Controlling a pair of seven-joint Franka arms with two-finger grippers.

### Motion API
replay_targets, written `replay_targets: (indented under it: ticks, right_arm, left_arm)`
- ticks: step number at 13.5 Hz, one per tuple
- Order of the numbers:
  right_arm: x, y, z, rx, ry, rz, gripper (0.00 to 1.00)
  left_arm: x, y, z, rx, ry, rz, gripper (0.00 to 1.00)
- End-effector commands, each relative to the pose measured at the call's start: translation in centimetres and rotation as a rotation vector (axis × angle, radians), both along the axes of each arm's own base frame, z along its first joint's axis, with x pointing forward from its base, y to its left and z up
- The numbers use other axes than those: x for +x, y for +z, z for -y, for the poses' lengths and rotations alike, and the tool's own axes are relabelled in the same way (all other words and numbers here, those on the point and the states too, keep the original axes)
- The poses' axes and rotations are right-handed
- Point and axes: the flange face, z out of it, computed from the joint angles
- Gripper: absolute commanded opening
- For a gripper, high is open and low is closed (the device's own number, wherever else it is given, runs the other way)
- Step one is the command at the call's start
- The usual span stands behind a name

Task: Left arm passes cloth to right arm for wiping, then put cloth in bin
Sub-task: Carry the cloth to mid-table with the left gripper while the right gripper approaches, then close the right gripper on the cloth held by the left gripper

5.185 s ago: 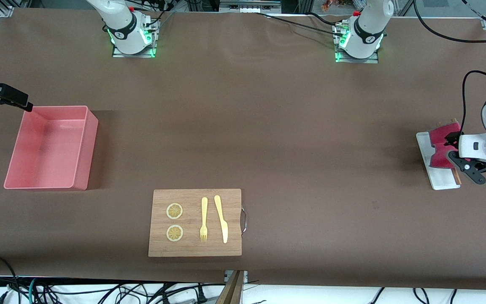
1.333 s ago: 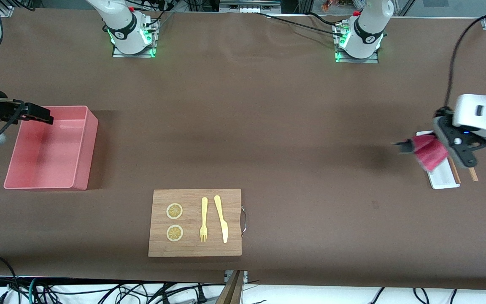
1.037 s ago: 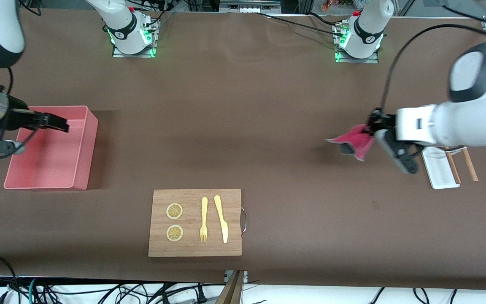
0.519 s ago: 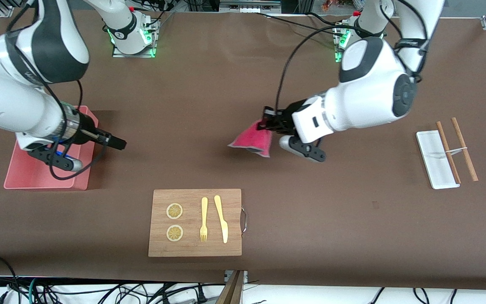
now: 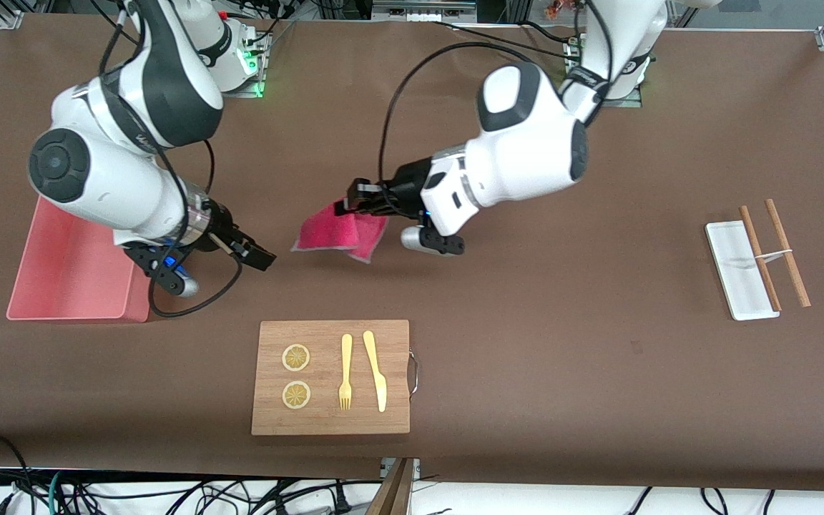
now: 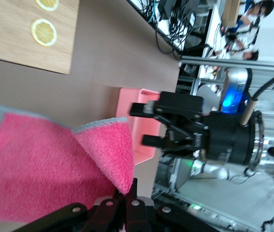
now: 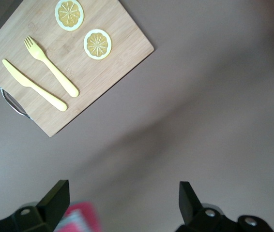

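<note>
Hanging over bare surface, the cloth is pinched by the left hand. Just beside it, the right hand is spread wide, grasping nothing. That arm partly hides the bin.

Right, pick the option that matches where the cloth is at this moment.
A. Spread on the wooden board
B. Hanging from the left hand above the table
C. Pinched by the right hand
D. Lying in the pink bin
B: the cloth hangs from the shut left hand over bare table, while the right hand is open beside it and holds nothing.
</note>
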Motion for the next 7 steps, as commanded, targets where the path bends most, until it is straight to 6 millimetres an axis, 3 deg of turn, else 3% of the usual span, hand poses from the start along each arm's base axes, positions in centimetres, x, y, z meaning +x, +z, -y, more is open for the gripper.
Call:
replay_targets:
  ticks: [1,5,7]
  right_arm:
    - [0.2,-0.4,-1.0,0.034,-0.048,-0.020,1.00]
    - [-1.2,-1.0,-2.8,0.042,-0.044,-0.093,1.00]
    - [-1.7,-1.2,-2.6,0.029,-0.029,-0.132,1.00]
  left_arm:
    - [0.3,0.8,2.6,-0.083,0.047,-0.051,0.00]
    - [-0.1,2.0,3.0,-0.104,0.058,-0.074,0.00]
    - [-0.1,2.1,3.0,-0.105,0.060,-0.078,0.00]
